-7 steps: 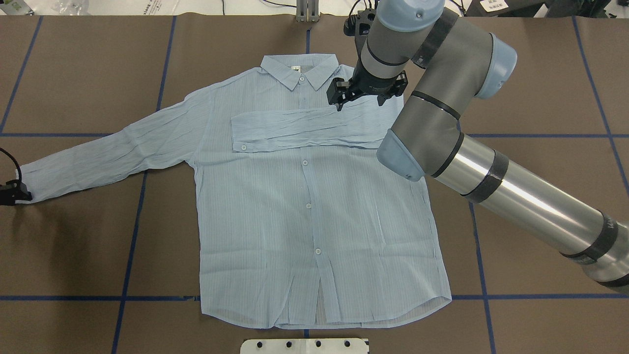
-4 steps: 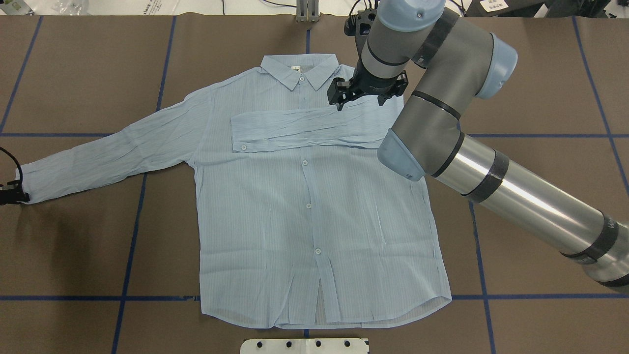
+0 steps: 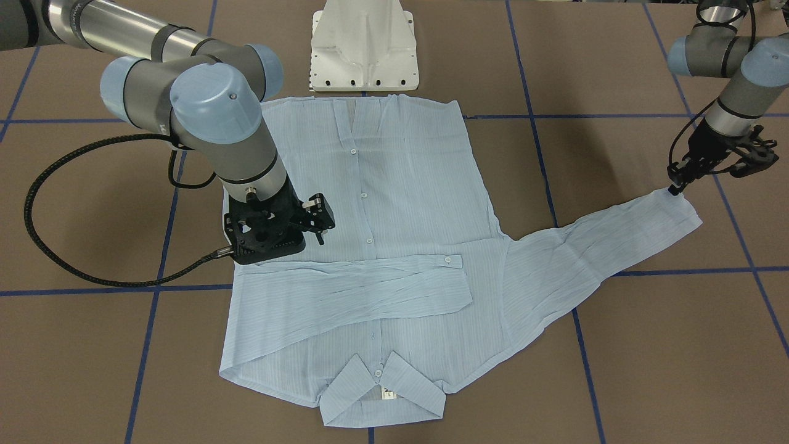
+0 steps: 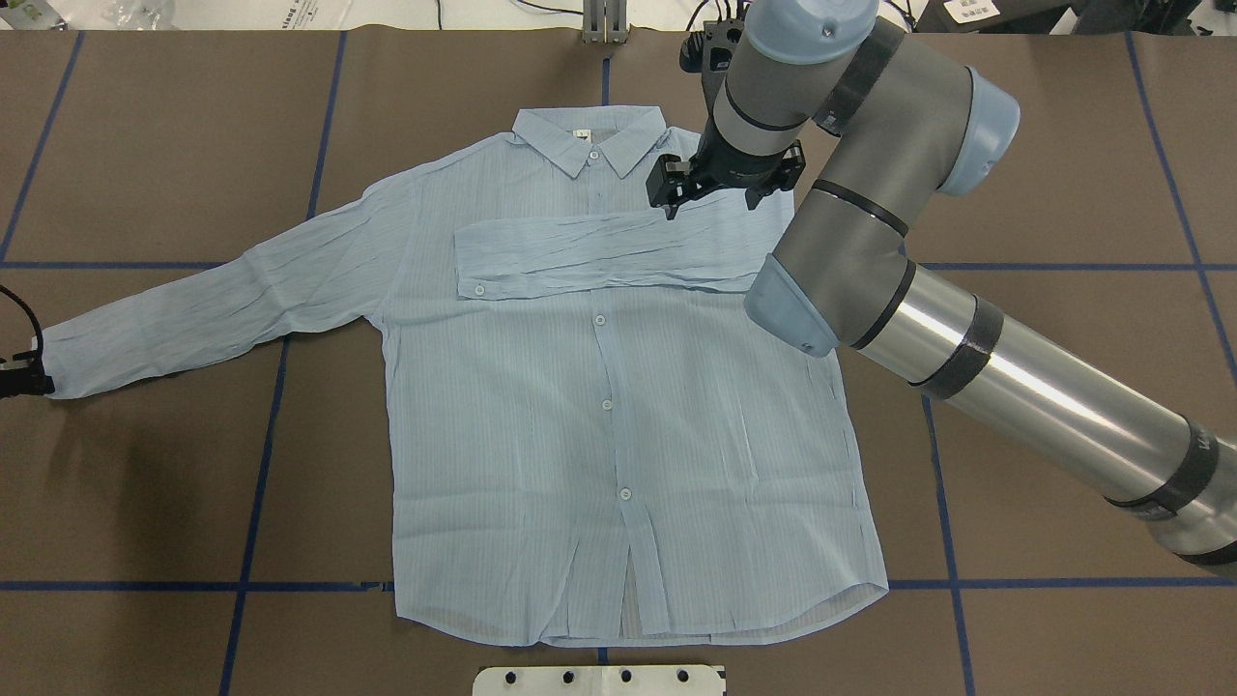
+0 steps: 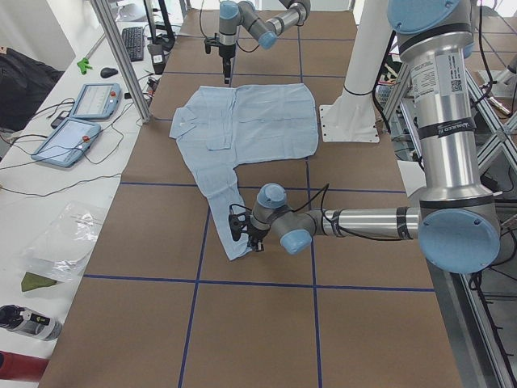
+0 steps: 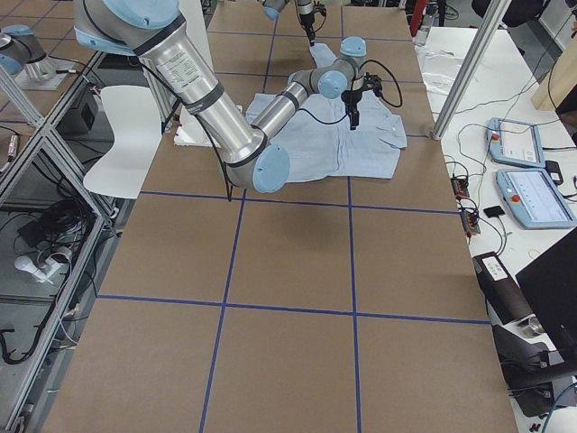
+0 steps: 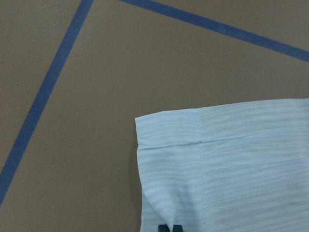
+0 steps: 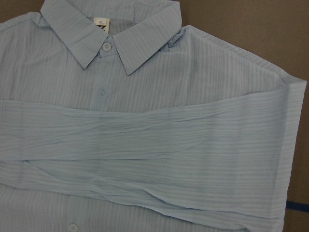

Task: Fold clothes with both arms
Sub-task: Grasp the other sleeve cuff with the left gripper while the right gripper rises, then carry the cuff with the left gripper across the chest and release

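Shirt (image 4: 618, 406) is lying flat and face up at the centre of the brown desk (image 4: 145, 145) in the overhead view, its collar (image 4: 589, 135) pointing toward the top of the frame, as the robot is working on the second sleeve fold. One folded sleeve (image 4: 599, 253) is lying across the chest just below the collar. The outstretched sleeve (image 4: 213, 309) is running to the frame's left edge. There the left fingers (image 7: 165, 228) are clenched on the edge of the cuff (image 7: 193, 159), and the cloth is puckering up into the pinch in the left wrist view. The right fingers (image 4: 667, 193) are hanging spread and empty above the shoulder at the garment's upper right.

Done well, the step appears to call for the left arm lifting the cuff only enough to clear the desk. It would then be carrying the cuff toward the frame's centre and laying it level over the first sleeve, with the crease falling at the shoulder seam. Thin fabric could be slipping from so small a bite, so a slow, even sweep seems wise.
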Controlling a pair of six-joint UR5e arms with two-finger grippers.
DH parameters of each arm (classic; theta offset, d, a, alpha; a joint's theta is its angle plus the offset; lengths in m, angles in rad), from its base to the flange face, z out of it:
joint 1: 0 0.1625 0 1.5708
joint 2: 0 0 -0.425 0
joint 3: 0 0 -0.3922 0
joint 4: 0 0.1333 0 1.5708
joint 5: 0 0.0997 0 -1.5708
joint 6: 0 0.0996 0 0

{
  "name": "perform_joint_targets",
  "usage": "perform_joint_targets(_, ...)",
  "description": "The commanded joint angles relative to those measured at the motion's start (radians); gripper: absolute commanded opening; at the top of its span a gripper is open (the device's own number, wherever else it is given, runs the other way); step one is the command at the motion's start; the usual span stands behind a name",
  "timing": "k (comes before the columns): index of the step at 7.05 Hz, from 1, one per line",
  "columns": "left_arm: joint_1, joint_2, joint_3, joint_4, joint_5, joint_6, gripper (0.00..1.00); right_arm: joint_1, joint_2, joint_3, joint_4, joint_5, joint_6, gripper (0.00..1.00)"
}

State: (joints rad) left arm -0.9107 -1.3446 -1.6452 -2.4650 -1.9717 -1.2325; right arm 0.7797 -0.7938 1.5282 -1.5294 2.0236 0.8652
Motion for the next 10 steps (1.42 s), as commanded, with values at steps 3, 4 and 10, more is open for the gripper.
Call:
perform_joint_targets(3,-0.007,-0.083,-0.352,0.442,-0.001,0.001,0.0,0.029,-0.102,0.09,-0.011,0.023,-0.008,0.99)
perform_joint_targets(4,-0.007,-0.213,-0.364,0.572,0.004,-0.004,0.0,0.047,-0.164,0.137,-0.012,0.032,-0.015,0.99)
perform_joint_targets(10,0.036,-1.018,-0.062,1.009,0.051,-0.242,0.0,0.213,-0.398,0.233,-0.031,0.125,-0.135,0.99)
